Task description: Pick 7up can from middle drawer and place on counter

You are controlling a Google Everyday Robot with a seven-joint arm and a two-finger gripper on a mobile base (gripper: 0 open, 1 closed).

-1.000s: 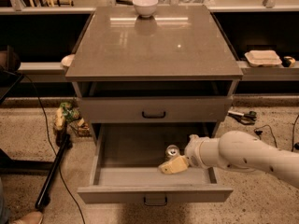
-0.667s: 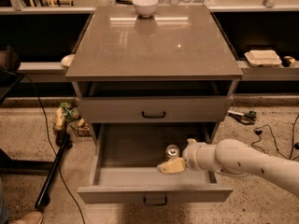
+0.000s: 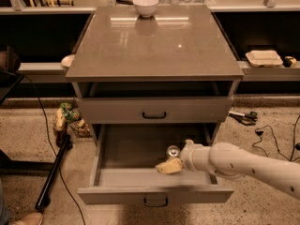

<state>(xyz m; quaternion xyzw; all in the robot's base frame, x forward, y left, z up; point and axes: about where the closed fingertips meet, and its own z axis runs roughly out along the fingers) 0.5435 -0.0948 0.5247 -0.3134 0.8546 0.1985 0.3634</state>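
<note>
The 7up can (image 3: 173, 151) stands upright on the floor of the open middle drawer (image 3: 124, 149), right of centre, with only its silver top and a bit of its body showing. My gripper (image 3: 168, 166) is inside the drawer at the end of the white arm that reaches in from the right. It sits just in front of the can and partly covers the can's lower body. The counter (image 3: 154, 46) forms the cabinet's top, above both drawers.
A white bowl (image 3: 146, 5) stands at the counter's far edge. The upper drawer (image 3: 154, 110) is shut. A black pole (image 3: 51, 172) and cables lie on the floor at the left, more cables at the right (image 3: 272, 130). A beige container (image 3: 265, 57) sits on the right shelf.
The arm has shifted a little to the left and deeper over the drawer, bringing the gripper closer against the can. The can has not moved.
</note>
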